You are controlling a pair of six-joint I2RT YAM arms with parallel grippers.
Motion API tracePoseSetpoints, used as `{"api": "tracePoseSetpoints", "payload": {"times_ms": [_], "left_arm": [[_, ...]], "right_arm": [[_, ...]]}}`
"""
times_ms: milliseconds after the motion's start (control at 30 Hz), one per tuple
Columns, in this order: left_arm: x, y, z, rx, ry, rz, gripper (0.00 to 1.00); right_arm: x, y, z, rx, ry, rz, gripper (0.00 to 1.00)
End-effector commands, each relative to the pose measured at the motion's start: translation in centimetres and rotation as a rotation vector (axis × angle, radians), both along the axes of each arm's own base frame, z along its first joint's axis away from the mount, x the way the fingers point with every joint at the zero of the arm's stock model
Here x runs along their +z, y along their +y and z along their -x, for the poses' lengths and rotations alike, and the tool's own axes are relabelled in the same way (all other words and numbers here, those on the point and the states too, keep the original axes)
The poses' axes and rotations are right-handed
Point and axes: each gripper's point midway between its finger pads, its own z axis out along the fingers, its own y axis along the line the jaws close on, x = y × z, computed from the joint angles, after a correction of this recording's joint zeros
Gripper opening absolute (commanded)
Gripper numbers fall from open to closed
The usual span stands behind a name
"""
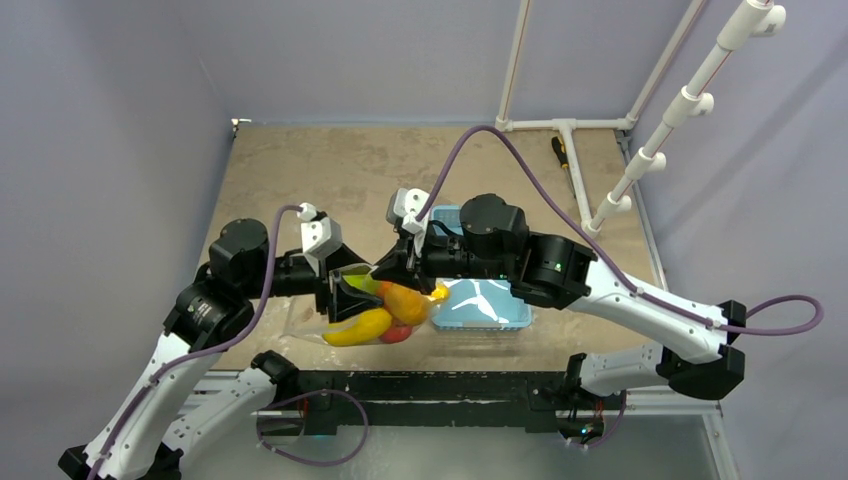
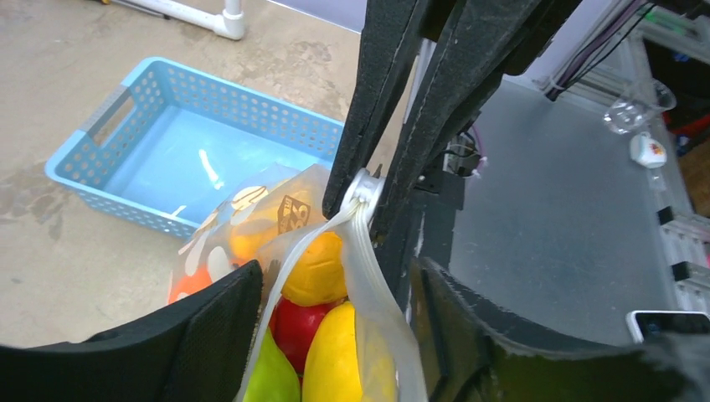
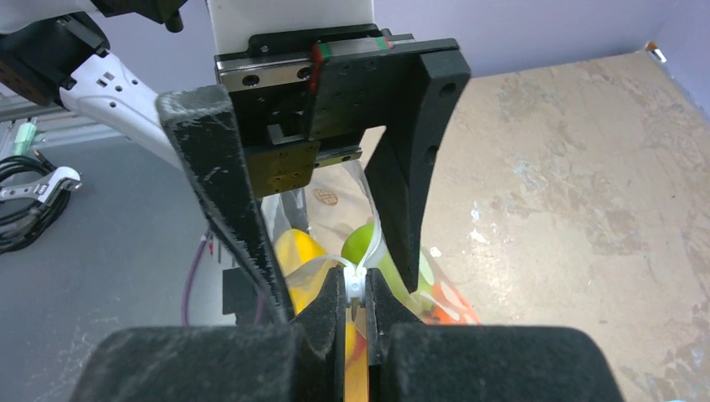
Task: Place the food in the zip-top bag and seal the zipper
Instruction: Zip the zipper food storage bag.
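Overhead and wrist views of two robot arms meeting over a brown table [image 1: 330,170]. A clear zip-top bag [image 2: 276,197] printed with white dots sits close to the table's near edge, a little left of the middle and just beside the left side of a light-blue perforated basket [image 1: 480,322]. Whether its underside rests on the table or hangs just above it cannot be told.

The food [image 1: 385,312] is inside the bag: a long yellow fruit [image 1: 358,328] lowest in the overhead view, an orange one [image 1: 405,303] beside it, a red one [image 1: 397,333] between them and a green one [image 1: 362,283] towards the far side.

The right gripper [image 3: 356,289] reaches in from the basket side, and its two black fingers are clamped tightly together on the zipper [image 2: 373,268], pinching the whitish strip at one end of the bag's mouth. From that pinch the strip runs down in a band across the fruit.

The left gripper [image 2: 339,276] comes from the other side with its jaws spread wide, one on each side of the bag's upper part, grasping nothing. Whether its pads touch the plastic cannot be told.

Near the table's far right corner lie a screwdriver [image 1: 562,152] and a white pipe frame [image 1: 565,125]
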Motion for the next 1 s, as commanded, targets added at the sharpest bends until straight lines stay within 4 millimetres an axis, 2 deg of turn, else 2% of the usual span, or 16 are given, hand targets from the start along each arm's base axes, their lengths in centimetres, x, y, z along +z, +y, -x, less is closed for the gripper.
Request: {"api": "tracePoseSetpoints", "payload": {"times_ms": [0, 167, 267, 533, 567, 600, 767, 833, 867, 967], "left_arm": [[-0.2, 0.3, -0.7, 0.045, -0.031, -0.019, 0.56], [-0.5, 0.5, -1.0, 0.063, -0.028, -0.033, 0.33], [-0.2, 0.7, -1.2, 0.078, -0.04, -0.037, 0.0], [1.4, 0.4, -0.1, 0.021, -0.056, -0.005, 0.0], [1.6, 0.4, 0.0, 0.016, -0.059, 0.0, 0.0], [1.9, 0.4, 0.2, 0.009, -0.061, 0.006, 0.0], [3.3, 0.3, 0.6, -0.003, -0.072, 0.046, 0.0], [3.7, 0.2, 0.6, -0.001, -0.075, 0.057, 0.0], [3.8, 0.2, 0.6, -0.001, -0.076, 0.059, 0.0], [4.1, 0.2, 0.6, 0.002, -0.08, 0.067, 0.0]], "right_arm": [[4.0, -0.2, 0.1, -0.03, 0.011, -0.105, 0.0], [5.0, -0.4, 0.1, -0.036, 0.015, -0.133, 0.0], [5.1, -0.5, 0.1, -0.037, 0.017, -0.132, 0.0], [4.5, -0.9, 0.4, -0.031, 0.01, -0.143, 0.0], [4.5, -1.0, 0.4, -0.034, 0.007, -0.149, 0.02], [4.5, -1.2, 0.3, -0.037, 0.001, -0.157, 0.06], [5.2, -2.1, 0.3, -0.051, -0.047, -0.217, 0.37], [5.2, -2.5, 0.5, -0.04, -0.07, -0.233, 0.43], [5.3, -2.8, 0.7, -0.031, -0.082, -0.243, 0.5], [4.7, -3.1, 1.4, 0.005, -0.112, -0.25, 0.56]]}}
